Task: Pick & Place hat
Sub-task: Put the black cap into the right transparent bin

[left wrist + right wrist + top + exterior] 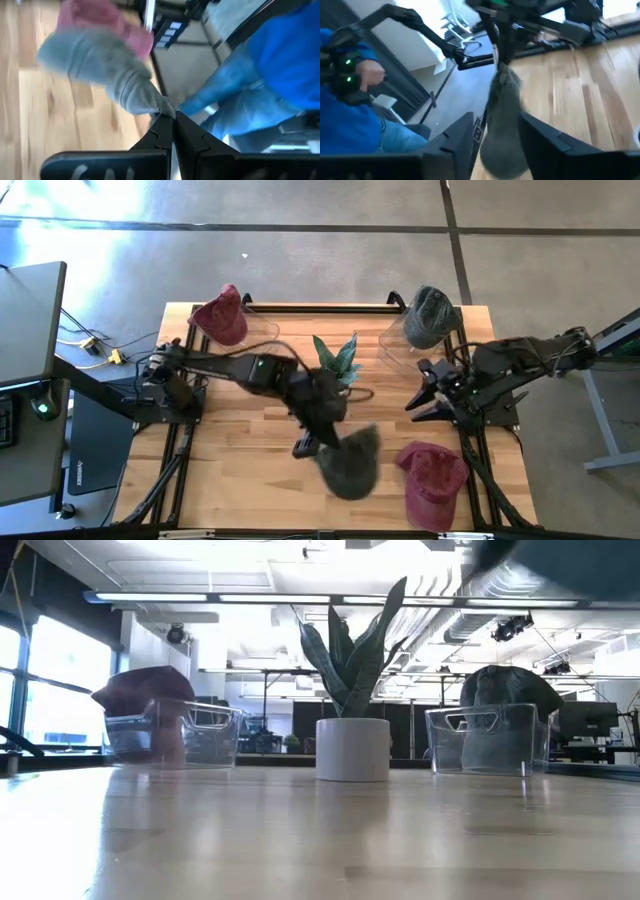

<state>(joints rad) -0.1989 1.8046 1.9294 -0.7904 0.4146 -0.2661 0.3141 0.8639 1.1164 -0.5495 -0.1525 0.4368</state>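
A grey hat (352, 463) hangs from my left gripper (306, 444) over the table's near middle. It is lifted clear and shows as a dark blur at the top of the low view (560, 565). My left gripper (170, 119) is shut on it. My right gripper (418, 393) is open near the table's right edge, apart from the hat. In the right wrist view its fingers (545, 137) frame the hanging grey hat (502, 120) farther off. A red hat (435, 480) lies flat on the table near the right front corner. My left gripper pinches a bunched edge of the grey hat (162, 106) between its two shut fingertips. The fingers come from above and from the table's left. The hat hangs below and beyond them, gathered into folds at the hold, clear of the table.
A potted plant (338, 360) stands at the table's middle, just beyond the left arm. Clear bins at the far corners hold a red hat (225, 315) and a grey hat (430, 315). A person in blue (350, 115) sits at the near side.
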